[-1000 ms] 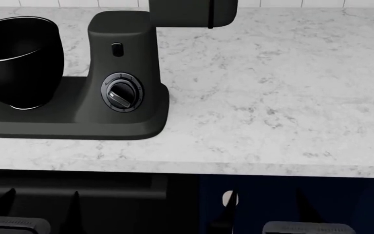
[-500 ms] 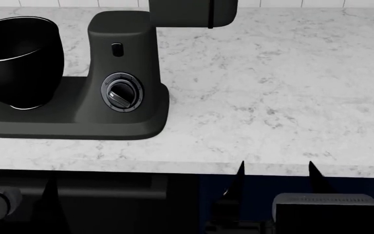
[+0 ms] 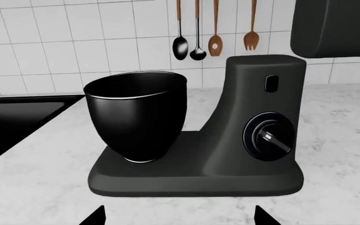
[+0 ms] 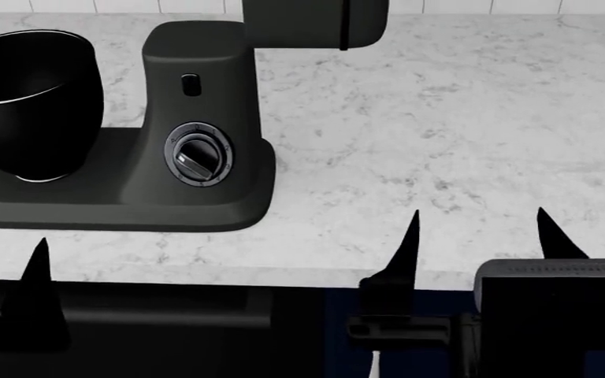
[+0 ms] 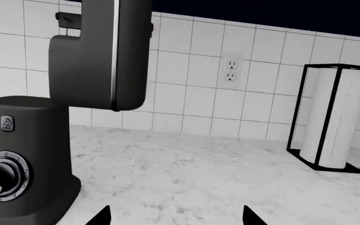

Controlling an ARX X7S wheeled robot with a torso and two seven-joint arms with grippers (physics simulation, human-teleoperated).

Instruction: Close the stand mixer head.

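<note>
The stand mixer head (image 4: 313,22) is a dark-grey block with a thin black seam, tilted up above the upright column (image 4: 192,87). It also shows in the right wrist view (image 5: 99,56) and the left wrist view (image 3: 336,28). Its whisk is not clearly visible. The glossy black bowl (image 4: 24,94) sits on the mixer base. My right gripper (image 4: 478,236) is open and empty at the counter's front edge, to the right of the mixer. My left gripper (image 3: 178,215) is open and empty, in front of the mixer base. One of its fingers (image 4: 38,272) shows in the head view.
The white marble counter (image 4: 439,118) stretches right of the mixer. A wire paper towel holder (image 5: 336,122) stands at the back right by the tiled wall. Utensils (image 3: 214,28) hang on the wall behind the mixer. A dark sink (image 3: 11,126) lies left of the bowl.
Both grippers have risen from below the counter front. The right fingertips now reach above the counter edge, and a left finger has come up at the lower left.
</note>
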